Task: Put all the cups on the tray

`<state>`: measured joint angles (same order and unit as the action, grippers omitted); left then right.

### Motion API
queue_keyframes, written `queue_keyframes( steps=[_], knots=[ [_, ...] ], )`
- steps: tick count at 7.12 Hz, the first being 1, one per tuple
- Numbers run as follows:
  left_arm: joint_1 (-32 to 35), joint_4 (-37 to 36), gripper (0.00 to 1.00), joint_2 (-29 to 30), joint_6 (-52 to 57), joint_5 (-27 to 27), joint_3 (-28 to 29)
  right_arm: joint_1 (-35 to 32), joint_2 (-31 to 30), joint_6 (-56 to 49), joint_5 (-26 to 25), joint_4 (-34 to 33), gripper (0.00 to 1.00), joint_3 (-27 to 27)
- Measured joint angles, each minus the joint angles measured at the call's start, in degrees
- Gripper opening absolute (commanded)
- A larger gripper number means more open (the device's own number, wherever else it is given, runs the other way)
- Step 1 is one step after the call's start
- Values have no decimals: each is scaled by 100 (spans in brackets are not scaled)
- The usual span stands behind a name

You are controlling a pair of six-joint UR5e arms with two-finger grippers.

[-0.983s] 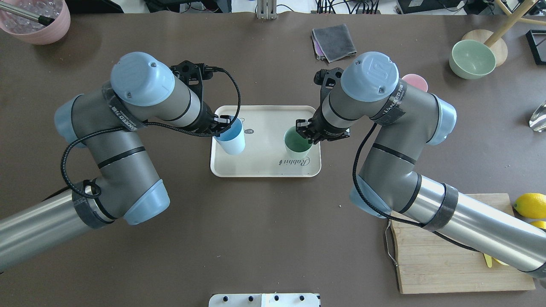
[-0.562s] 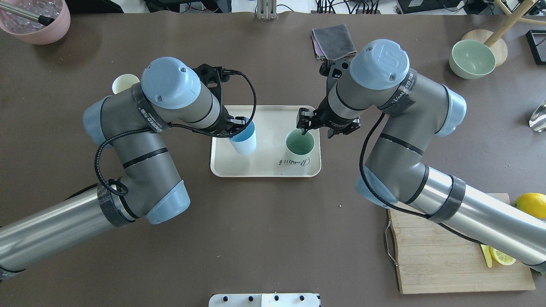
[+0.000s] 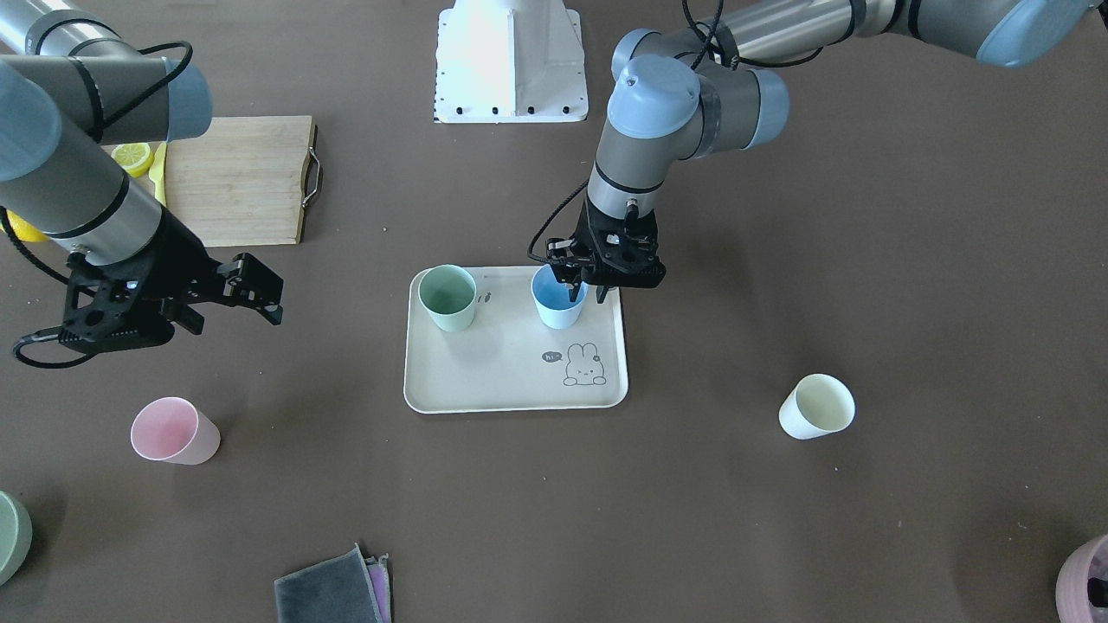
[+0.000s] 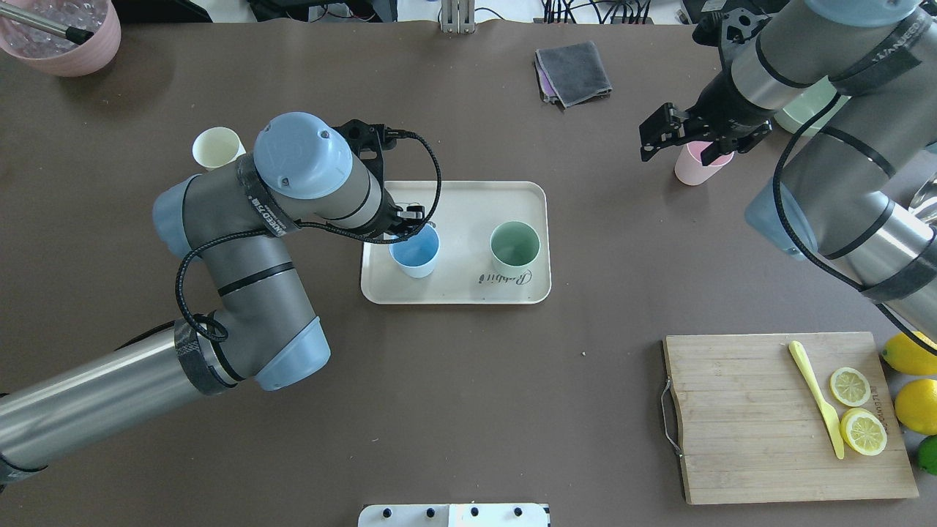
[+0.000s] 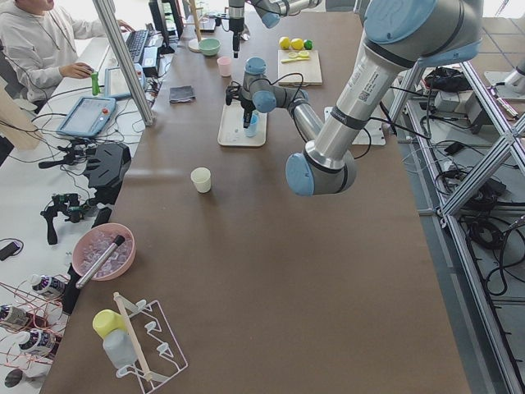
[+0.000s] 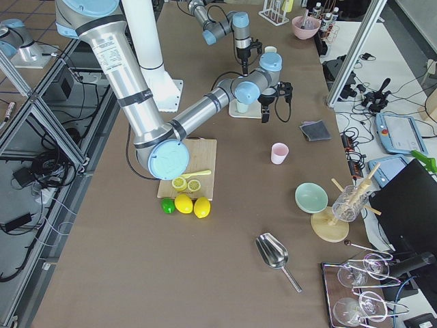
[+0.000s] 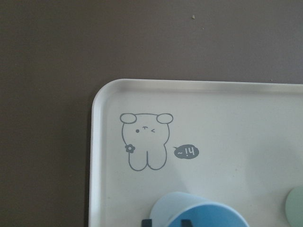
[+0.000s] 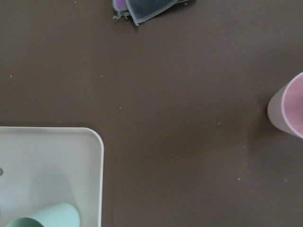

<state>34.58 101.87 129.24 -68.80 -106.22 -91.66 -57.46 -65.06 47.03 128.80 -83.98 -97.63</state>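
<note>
The beige rabbit tray (image 4: 468, 201) (image 3: 502, 381) lies mid-table. A green cup (image 4: 514, 245) (image 3: 447, 297) stands free on it. A blue cup (image 4: 415, 251) (image 3: 558, 298) stands upright on it too. My left gripper (image 4: 410, 219) (image 3: 576, 284) is opening at the blue cup's rim, one finger inside and one outside. My right gripper (image 4: 684, 145) (image 3: 229, 303) is open and empty, raised just beside a pink cup (image 4: 695, 170) (image 3: 173, 433) that stands on the table. A cream cup (image 4: 218, 148) (image 3: 818, 407) stands on the table, left of the tray in the overhead view.
A wooden cutting board (image 4: 747, 417) with lemon slices and a yellow knife lies front right, with lemons beside it. A folded grey cloth (image 4: 573, 72) lies behind the tray. A pink bowl (image 4: 62, 40) sits at the far left corner.
My right gripper has let go of the green cup and swung right and back to the pink cup. My left gripper has brought the tilted blue cup upright onto the tray.
</note>
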Motion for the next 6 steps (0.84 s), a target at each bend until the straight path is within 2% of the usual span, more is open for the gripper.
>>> queue_keyframes(
  steps=[3, 6],
  knots=[
    [737, -66, 98, -391, 301, -283, -469, -460, 50, -663, -68, 32, 100, 1066],
    [1562, -79, 98, -970, 1258, -697, -828, -471, 218, -629, -182, 710, 100, 2128]
  ],
)
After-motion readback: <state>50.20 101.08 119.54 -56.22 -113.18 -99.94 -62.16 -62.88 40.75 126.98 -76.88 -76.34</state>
